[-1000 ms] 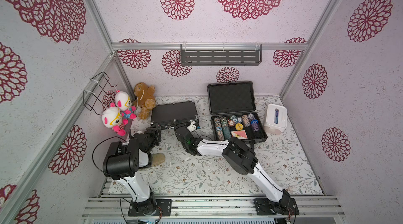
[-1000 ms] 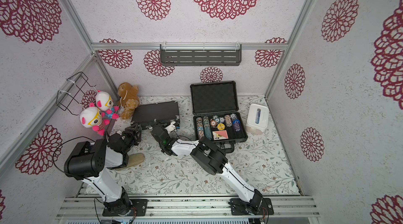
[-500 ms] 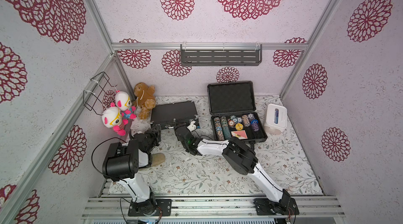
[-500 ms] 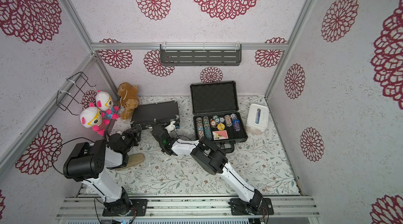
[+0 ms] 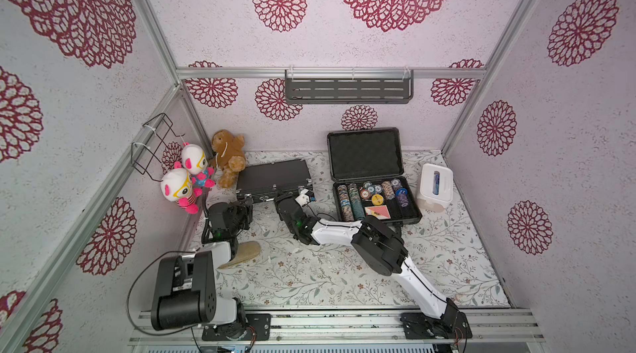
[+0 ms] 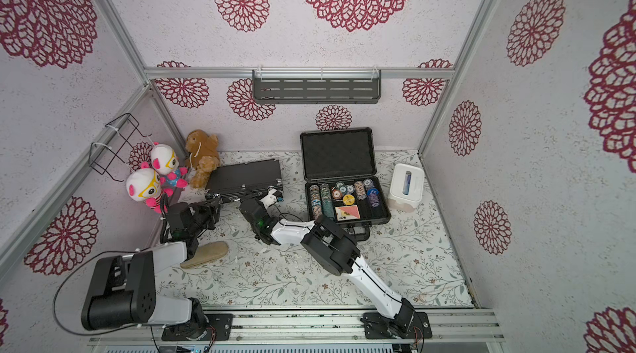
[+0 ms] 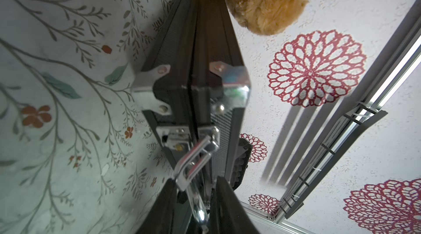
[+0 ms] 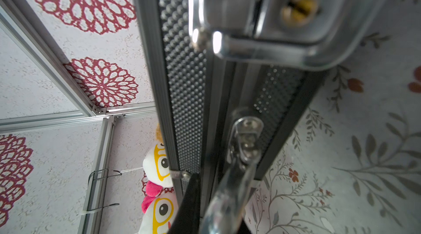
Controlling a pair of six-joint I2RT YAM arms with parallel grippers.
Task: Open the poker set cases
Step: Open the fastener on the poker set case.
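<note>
In both top views the slim black case (image 5: 273,175) (image 6: 244,174) lies shut at the back left, and the thicker dark-grey case (image 5: 364,155) (image 6: 337,153) stands open with its chips showing. My left gripper (image 5: 247,200) (image 7: 196,180) is at the slim case's front left corner. Its fingers (image 7: 225,201) stand close on either side of a raised silver latch (image 7: 193,159); contact is unclear. My right gripper (image 5: 283,196) (image 8: 218,221) is shut on the slim case's silver handle (image 8: 230,189). The right latch (image 8: 268,16) looms blurred in the right wrist view.
A brown teddy (image 5: 229,157) leans on the slim case's back left corner, with two white-and-pink dolls (image 5: 186,179) on the left wall. A white tissue box (image 5: 434,186) stands right of the open case. A tan flat object (image 5: 241,253) lies by the left arm.
My left gripper's fingers have drawn closer together around the latch. The right arm and both cases have stayed where they were.
</note>
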